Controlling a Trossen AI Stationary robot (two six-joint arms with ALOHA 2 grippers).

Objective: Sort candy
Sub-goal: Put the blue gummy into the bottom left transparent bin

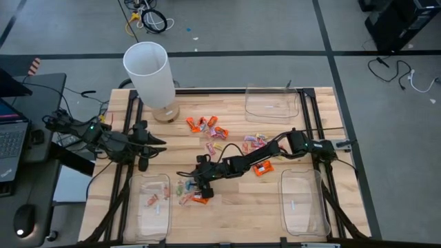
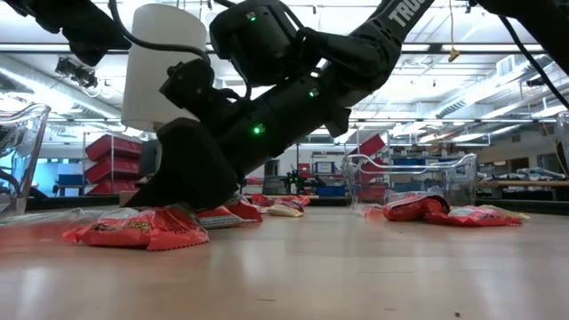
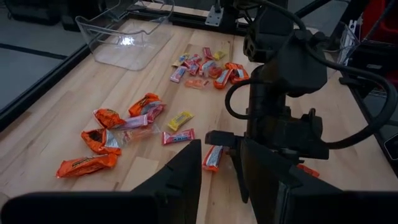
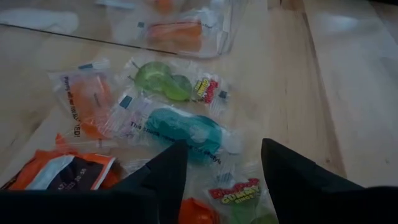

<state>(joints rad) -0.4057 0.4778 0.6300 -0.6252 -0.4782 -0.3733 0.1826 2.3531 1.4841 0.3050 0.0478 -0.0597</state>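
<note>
Candy lies scattered on the wooden table [image 1: 234, 207]: orange wrappers [image 1: 207, 125] at the far middle, a mixed bunch [image 1: 253, 141] toward the right, and a few [image 1: 186, 189] near the middle. My right gripper [image 1: 204, 187] hangs open just above that near bunch. In its wrist view my right gripper [image 4: 224, 180] has a teal sweet [image 4: 180, 130] ahead of it and a clear-wrapped one [image 4: 239, 193] between the fingers; no touch shows. My left gripper [image 1: 157, 146] waits open at the left, raised off the table.
Clear trays stand at the far right [image 1: 272, 103], near left [image 1: 148, 207] and near right [image 1: 303, 203]; the near-left one holds a few sweets. A tall white cylinder [image 1: 148, 69] stands at the far left. Bare wood lies between the near trays.
</note>
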